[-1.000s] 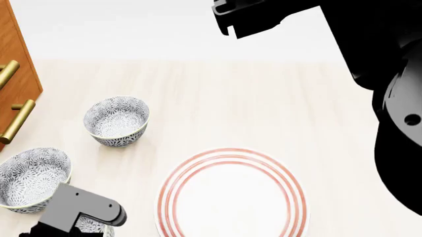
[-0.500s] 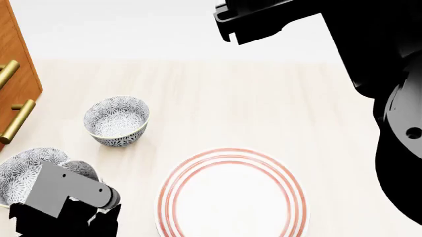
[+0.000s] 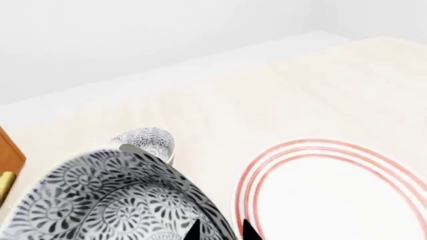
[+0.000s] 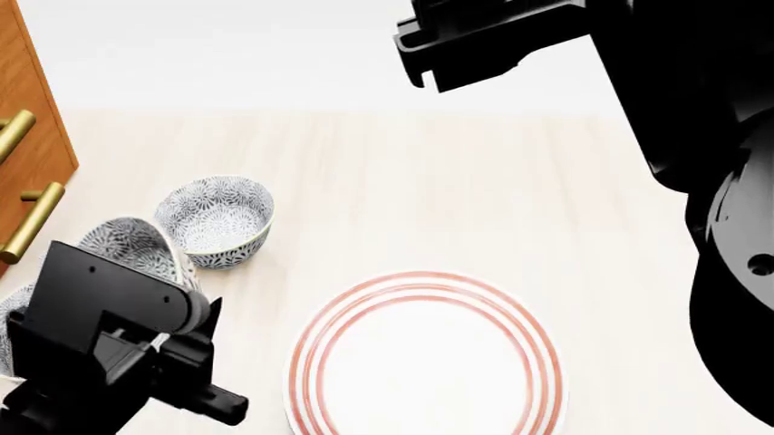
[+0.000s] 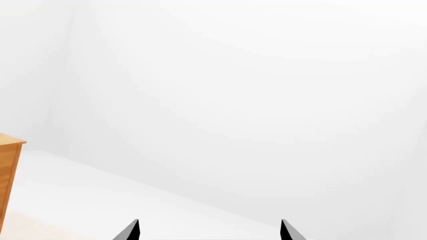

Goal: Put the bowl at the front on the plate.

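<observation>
My left gripper (image 4: 159,288) is shut on the wall of the floral bowl (image 4: 130,248), which it holds tilted above the table's front left. In the left wrist view this bowl (image 3: 113,200) fills the near side, one dark fingertip (image 3: 193,231) lies against its wall, and the left gripper (image 3: 220,233) pinches the rim. The red-ringed white plate (image 4: 423,362) lies bare to the right of the bowl, and shows in the wrist view as the plate (image 3: 333,200). My right gripper (image 4: 478,41) hangs open high over the back, and in its own view the right gripper (image 5: 208,231) has nothing between its fingers.
A second patterned bowl (image 4: 217,217) stands just behind the held one, and is the far bowl (image 3: 147,141) in the wrist view. A third bowl (image 4: 10,313) peeks out at the left edge behind my left arm. A wooden cabinet (image 4: 31,118) with brass handles (image 4: 31,222) borders the left.
My left gripper has risen from the table's front edge with the bowl in it, carrying it up and back until it is tilted beside the middle bowl. The right arm barely moved.
</observation>
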### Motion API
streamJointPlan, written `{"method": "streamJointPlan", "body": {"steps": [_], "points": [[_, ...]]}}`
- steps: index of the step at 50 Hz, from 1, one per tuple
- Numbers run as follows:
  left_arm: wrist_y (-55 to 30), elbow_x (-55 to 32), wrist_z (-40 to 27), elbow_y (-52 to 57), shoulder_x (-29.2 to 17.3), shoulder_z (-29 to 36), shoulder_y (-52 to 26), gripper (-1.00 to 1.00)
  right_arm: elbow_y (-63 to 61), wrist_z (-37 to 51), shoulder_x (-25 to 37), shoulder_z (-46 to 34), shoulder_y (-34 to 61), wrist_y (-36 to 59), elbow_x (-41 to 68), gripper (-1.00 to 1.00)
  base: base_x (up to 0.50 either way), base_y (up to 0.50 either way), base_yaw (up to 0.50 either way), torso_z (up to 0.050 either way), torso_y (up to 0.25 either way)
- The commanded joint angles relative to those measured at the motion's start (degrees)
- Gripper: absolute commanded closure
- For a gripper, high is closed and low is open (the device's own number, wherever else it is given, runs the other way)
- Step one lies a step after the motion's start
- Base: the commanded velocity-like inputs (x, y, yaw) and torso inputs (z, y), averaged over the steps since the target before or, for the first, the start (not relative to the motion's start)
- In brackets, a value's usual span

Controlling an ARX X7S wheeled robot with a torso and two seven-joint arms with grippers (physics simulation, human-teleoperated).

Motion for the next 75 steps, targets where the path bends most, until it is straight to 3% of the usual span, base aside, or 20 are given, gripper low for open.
{"method": "streamJointPlan", "body": {"steps": [1,36,75], "points": [[2.10,1.27,-4.11,-0.27,0.94,-0.17,-2.53,1.00,0.00,0.16,0.01,-0.25,0.30,-0.01,0.32,-1.00,0.00,0.00,0.00,0.000,0.000],[4.70,9.27,1.42,-9.21,8.40,6.03,-11.73,1.00,-0.49,-1.01,0.04,-0.93,-0.94,-1.37,-1.11,-1.00,0.00,0.00,0.00,0.000,0.001],[14.68,18.83,10.14,-30.54,19.47,12.23,-18.18,1.00,0.32,-1.89,-0.26,-2.38,0.09,-1.19,-1.31,-1.00,0.00,0.00,0.00,0.000,0.001]]}}
